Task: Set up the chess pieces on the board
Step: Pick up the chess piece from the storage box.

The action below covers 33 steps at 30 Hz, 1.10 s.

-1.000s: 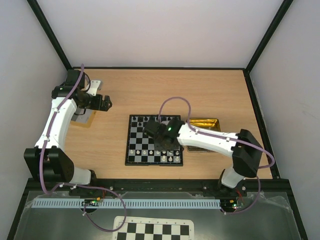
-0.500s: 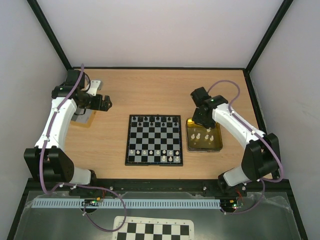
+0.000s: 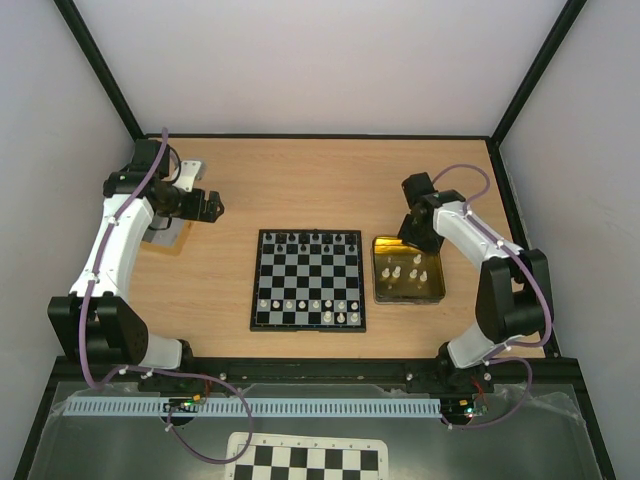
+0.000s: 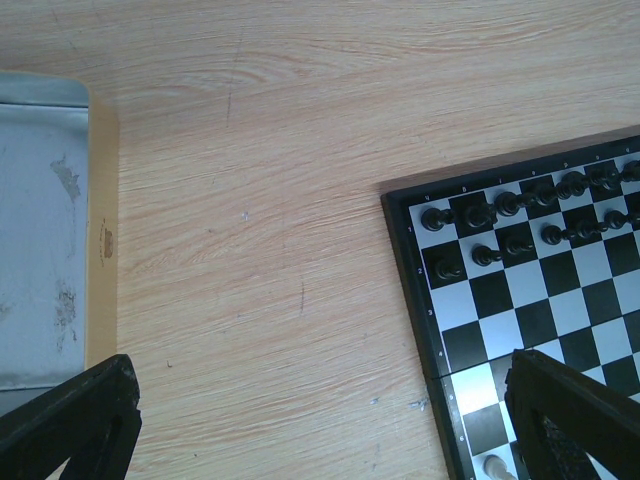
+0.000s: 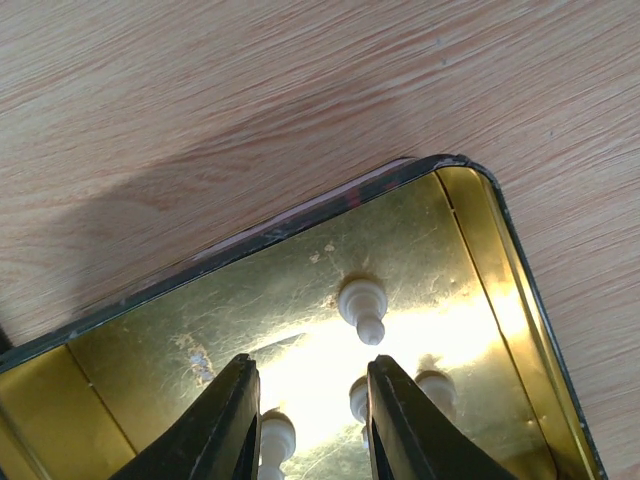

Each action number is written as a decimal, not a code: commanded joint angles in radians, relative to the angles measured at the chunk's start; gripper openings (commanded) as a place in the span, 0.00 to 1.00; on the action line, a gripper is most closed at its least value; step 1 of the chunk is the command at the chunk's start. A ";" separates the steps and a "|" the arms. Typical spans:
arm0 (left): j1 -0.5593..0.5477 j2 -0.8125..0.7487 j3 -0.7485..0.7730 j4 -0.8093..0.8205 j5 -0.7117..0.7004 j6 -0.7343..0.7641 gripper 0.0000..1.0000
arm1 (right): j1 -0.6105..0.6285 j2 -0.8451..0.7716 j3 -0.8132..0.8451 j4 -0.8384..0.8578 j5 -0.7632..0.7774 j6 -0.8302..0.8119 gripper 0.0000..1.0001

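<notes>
right gripper (image 5: 310, 378) part-open above gold tray (image 5: 420, 230) — cream chess pieces (image 5: 362, 308) inside

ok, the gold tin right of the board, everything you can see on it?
The gold tin is a shallow rectangular tray with rounded corners, a dark rim and a shiny, scuffed gold inside. It lies flat on the wooden table, just right of the board, not touching it. Several cream chess pieces stand in it. The right gripper hangs over its far end, jaws apart, holding nothing.
</notes>
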 commanded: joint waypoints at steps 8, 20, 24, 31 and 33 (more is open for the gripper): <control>-0.001 -0.005 0.017 -0.033 0.001 0.001 0.99 | -0.063 0.040 -0.061 0.084 -0.067 -0.046 0.29; -0.001 -0.009 0.018 -0.037 -0.007 0.003 0.99 | -0.072 0.037 -0.120 0.118 -0.073 -0.047 0.29; -0.001 -0.012 0.017 -0.039 -0.011 0.003 0.99 | -0.078 0.037 -0.132 0.130 -0.073 -0.049 0.29; -0.001 -0.017 0.013 -0.042 -0.017 0.006 0.99 | -0.094 0.049 -0.137 0.146 -0.072 -0.057 0.27; -0.001 -0.018 0.012 -0.042 -0.019 0.006 0.99 | -0.098 0.055 -0.137 0.150 -0.079 -0.058 0.25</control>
